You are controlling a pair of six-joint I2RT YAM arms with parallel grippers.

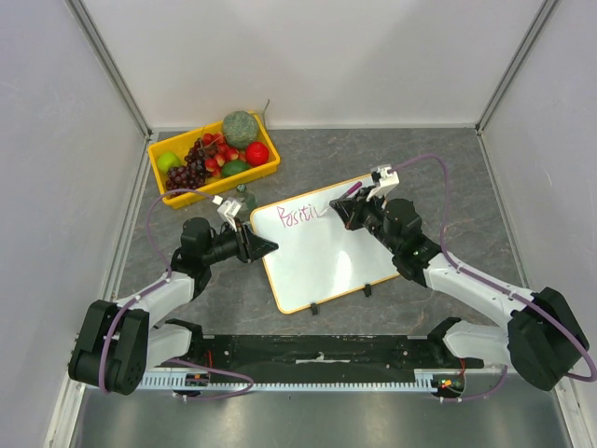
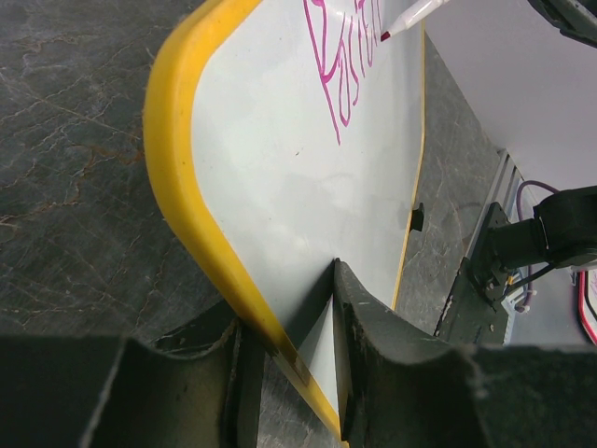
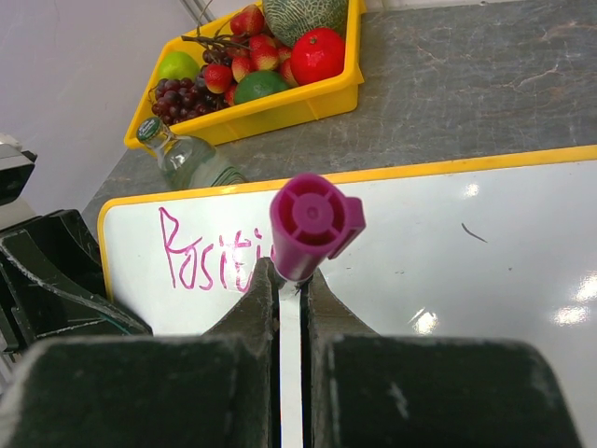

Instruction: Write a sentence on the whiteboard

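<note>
Now the whiteboard (image 1: 322, 257) lies askew on the grey table (image 1: 448, 177) between both arms, its left edge pinched by the left gripper (image 1: 264, 247). The right gripper (image 1: 343, 210) has its jaws pressed tight on a pink marker (image 3: 312, 224), whose tip meets the pink writing (image 1: 297, 215), "Positi" so far.

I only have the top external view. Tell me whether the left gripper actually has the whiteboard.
Observer: Yes. The left wrist view shows the left gripper pinching the whiteboard by its yellow edge.
Operator: Identify the thing by the board's far corner.
Observer: The right wrist view shows a clear bottle with a green cap, between the board and the fruit tray.
Operator: Check the right grip.
Observer: The right gripper is shut on the marker, whose magenta end faces the camera.
</note>
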